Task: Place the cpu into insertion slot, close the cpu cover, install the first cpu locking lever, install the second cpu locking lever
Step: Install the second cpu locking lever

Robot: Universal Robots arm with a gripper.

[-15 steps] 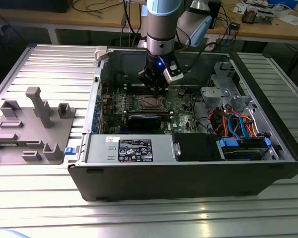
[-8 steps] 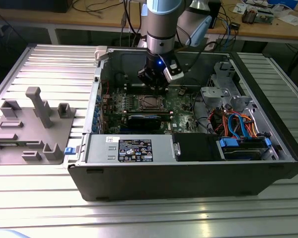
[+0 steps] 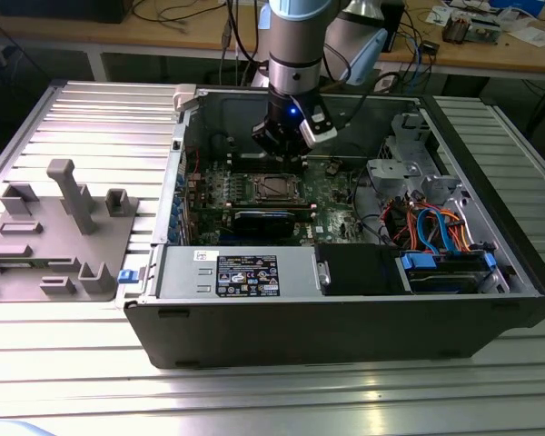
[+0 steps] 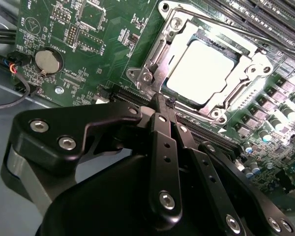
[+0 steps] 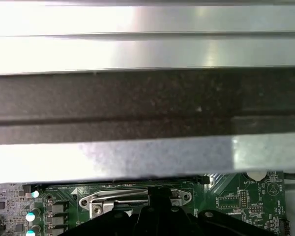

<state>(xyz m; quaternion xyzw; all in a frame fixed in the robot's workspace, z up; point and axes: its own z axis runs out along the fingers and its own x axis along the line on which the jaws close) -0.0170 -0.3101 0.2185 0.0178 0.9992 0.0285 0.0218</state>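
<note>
An open computer case (image 3: 345, 318) holds the green board. On it, the insertion slot (image 3: 273, 189) sits just below my gripper (image 3: 282, 154). In the second wrist view the cpu (image 4: 201, 69) lies flat in the slot, its silver top bright. The cpu cover (image 4: 155, 54) is down around it as a metal frame. A thin lever rod (image 4: 226, 31) runs along the cover's far side. My gripper (image 4: 161, 101) is shut, its tips meeting at the socket's near edge, close to a corner screw. In the first wrist view the gripper (image 5: 157, 194) stands over the cover's edge (image 5: 113, 199).
A grey fixture tray (image 3: 59, 227) lies on the ribbed table at the exterior view's left. Inside the case are a power supply (image 3: 236, 272), a drive bay with blue and orange cables (image 3: 436, 227), a coin battery (image 4: 48, 60) and the tall case wall (image 5: 147, 98).
</note>
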